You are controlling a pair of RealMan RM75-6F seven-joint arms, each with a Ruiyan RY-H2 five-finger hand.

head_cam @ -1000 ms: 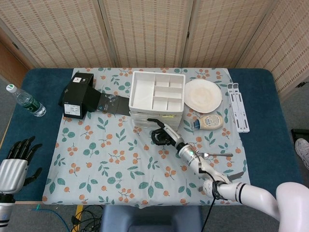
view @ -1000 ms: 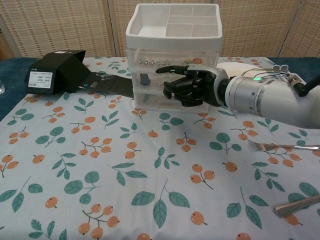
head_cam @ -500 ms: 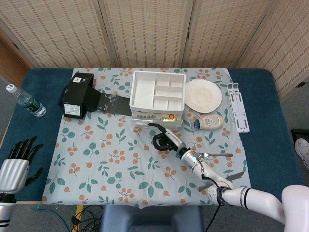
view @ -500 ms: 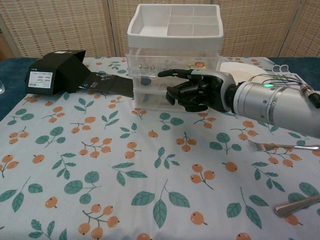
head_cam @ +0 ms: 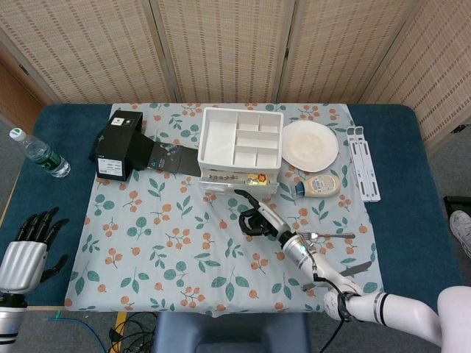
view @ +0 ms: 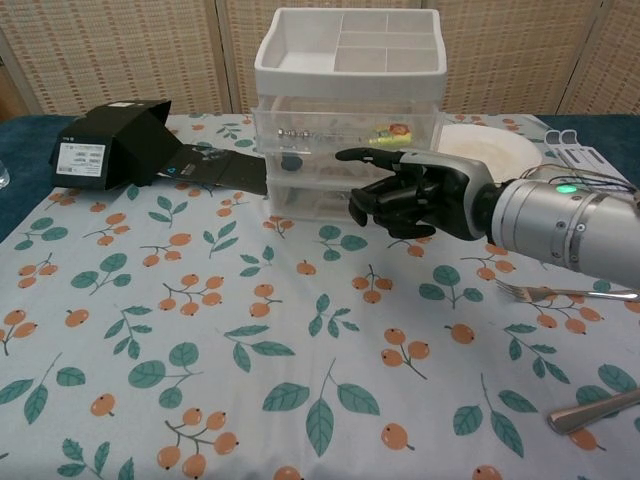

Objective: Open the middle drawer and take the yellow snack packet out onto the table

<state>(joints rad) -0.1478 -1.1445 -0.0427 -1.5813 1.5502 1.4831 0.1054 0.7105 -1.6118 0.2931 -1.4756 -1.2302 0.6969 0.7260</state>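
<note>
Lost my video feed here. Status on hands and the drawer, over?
Right hand fingers curled, empty, before the drawer unit. Left hand idle, fingers spread. Middle drawer out; yellow snack packet inside. Nothing blocking.

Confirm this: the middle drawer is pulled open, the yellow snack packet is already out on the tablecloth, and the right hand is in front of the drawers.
Not quite. The yellow snack packet lies inside the open middle drawer, not on the tablecloth; the head view shows it. The right hand is in front of the drawers.

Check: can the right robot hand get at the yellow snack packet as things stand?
Probably yes. The middle drawer is pulled out, the yellow snack packet lies uncovered inside, and the right robot hand hangs just in front with nothing between them, though its fingers are curled.
</note>
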